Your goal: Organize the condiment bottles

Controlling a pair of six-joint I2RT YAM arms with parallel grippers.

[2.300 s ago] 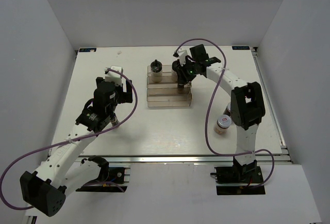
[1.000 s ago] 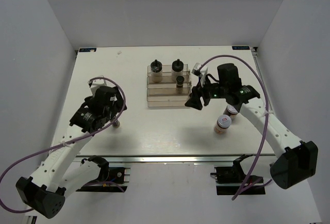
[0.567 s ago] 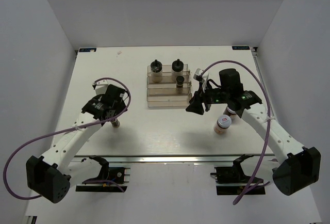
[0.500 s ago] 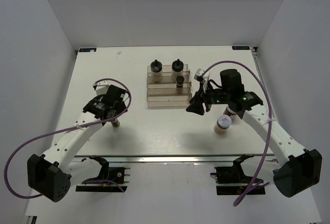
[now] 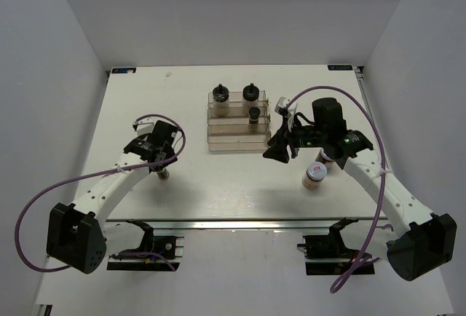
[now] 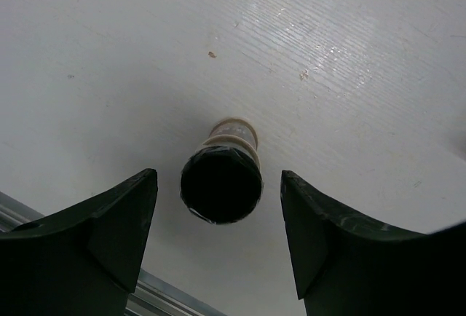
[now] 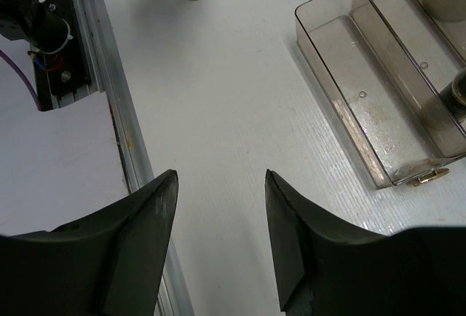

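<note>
My left tool (image 6: pixel 218 175) stands spread over a black-capped bottle (image 6: pixel 221 188) that sits upright on the desk (image 5: pixel 218 196), well to the left of the clear rack (image 5: pixel 237 142). One finger waits on each side and neither touches it. The bottle looks tall and narrow, so if one finger reaches it before the other, I judge it could be shoved over and roll toward the near rail (image 5: pixel 240 223). I cannot tell how low I sit, and a pinch on the smooth cap alone might slip on the lift. My right tool (image 7: pixel 220 174) is also spread and empty, just off the rack's front corner. A careless sweep there could knock the rack and topple the bottles (image 5: pixel 250 92) standing in it.
</note>
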